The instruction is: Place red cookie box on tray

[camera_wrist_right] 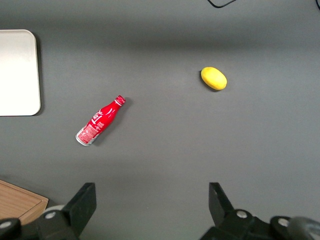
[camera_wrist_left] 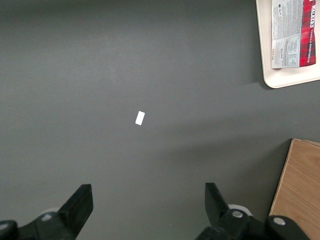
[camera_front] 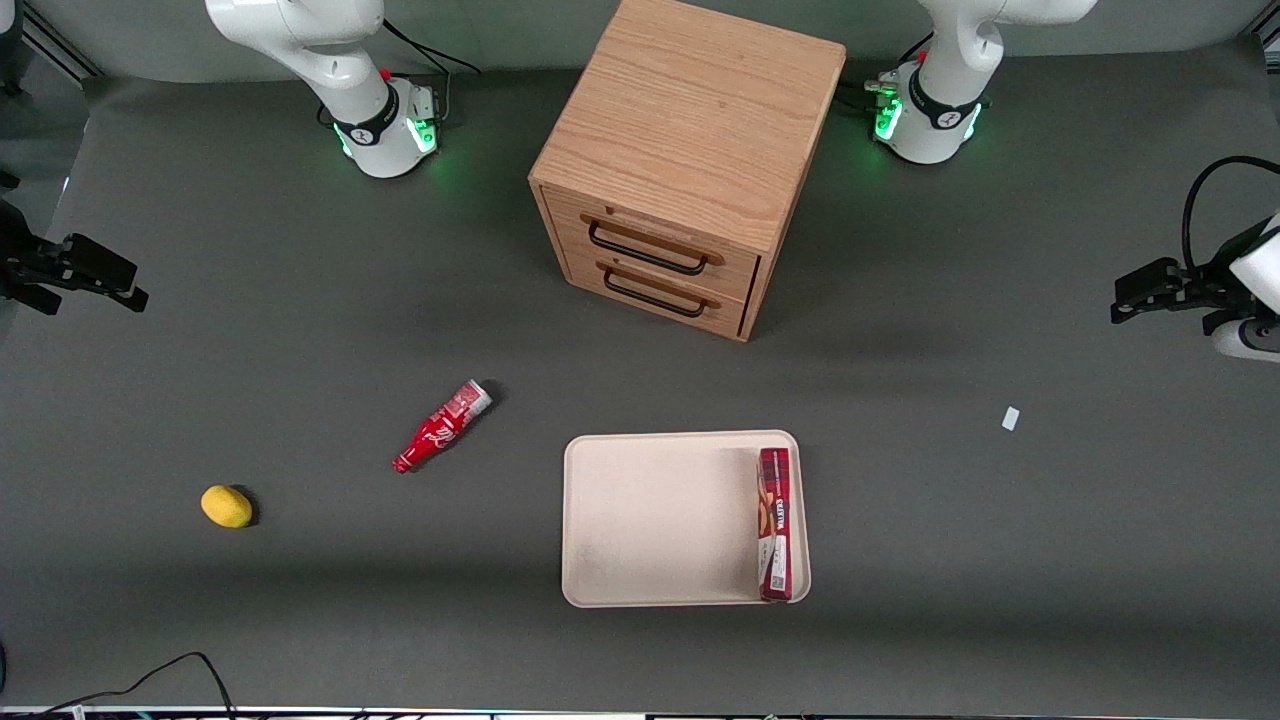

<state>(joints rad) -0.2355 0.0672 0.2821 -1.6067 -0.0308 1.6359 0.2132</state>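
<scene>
Long dark-red cardboard cookie box (camera_front: 775, 523) sits on cream rectangular tray (camera_front: 650, 520) hard against its rim, could tip off if bumped; hand (camera_front: 1150, 292) wide, empty, well apart.

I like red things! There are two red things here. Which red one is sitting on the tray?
The red cookie box, long and flat, lies on the tray. The red soda bottle lies on the bare table. The open gripper is off to the side.

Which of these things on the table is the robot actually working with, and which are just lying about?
Job:
red cookie box, lying in the tray
end effector, open, near the working arm's table end

Lying about:
soda bottle
lemon
wooden drawer cabinet
white scrap
</scene>
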